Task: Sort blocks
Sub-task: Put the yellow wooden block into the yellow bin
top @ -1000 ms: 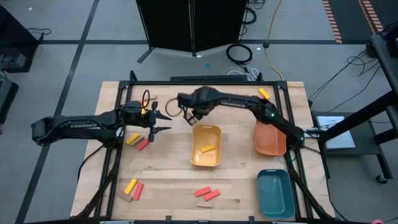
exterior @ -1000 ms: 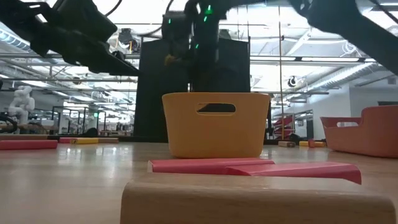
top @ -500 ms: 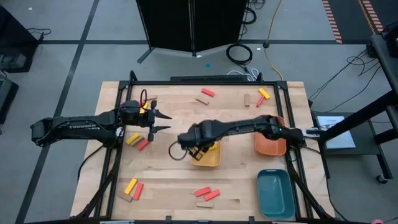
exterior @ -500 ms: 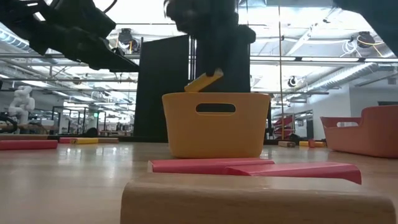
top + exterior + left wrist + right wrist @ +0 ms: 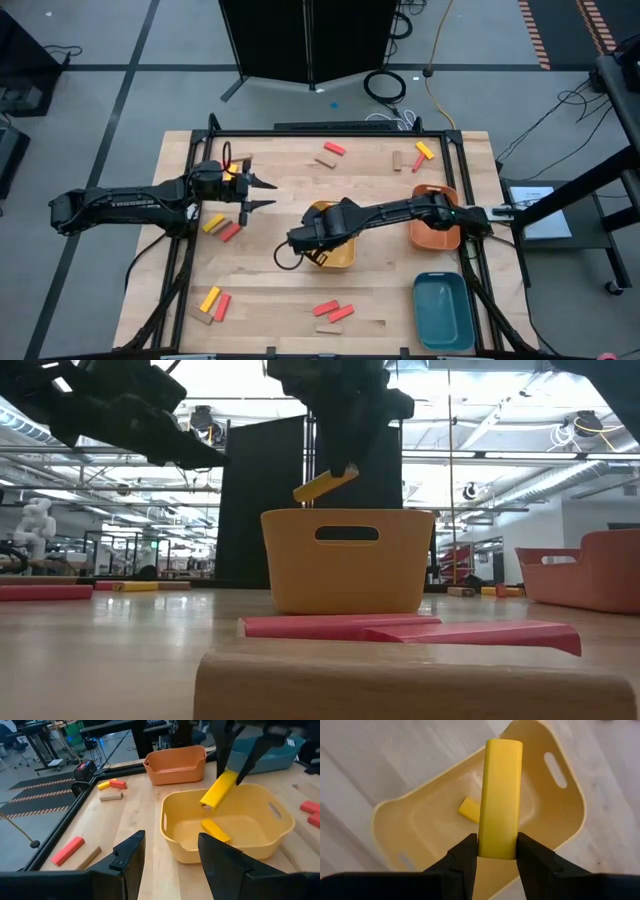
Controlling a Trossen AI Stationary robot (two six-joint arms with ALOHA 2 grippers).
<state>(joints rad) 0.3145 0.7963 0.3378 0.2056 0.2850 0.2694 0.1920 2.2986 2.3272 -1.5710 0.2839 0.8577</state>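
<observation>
Right gripper (image 5: 497, 851): fingers clamped on a yellow block (image 5: 500, 797), held by its upper end above the yellow tray (image 5: 560, 827), presumably so a release drops it inside.
Yellow tray: one yellow block (image 5: 216, 830) already lies on its floor, which suggests yellows are sorted here.
Left gripper (image 5: 167, 855): fingers spread and holding nothing, hovering over the bench (image 5: 280, 290) on the left, near the loose blocks (image 5: 222, 227), well apart from the tray.
Remaining blocks: red, yellow and tan pieces lie scattered on the bench; the orange tray (image 5: 434, 222) and teal tray (image 5: 443, 310) sit on the right.
</observation>
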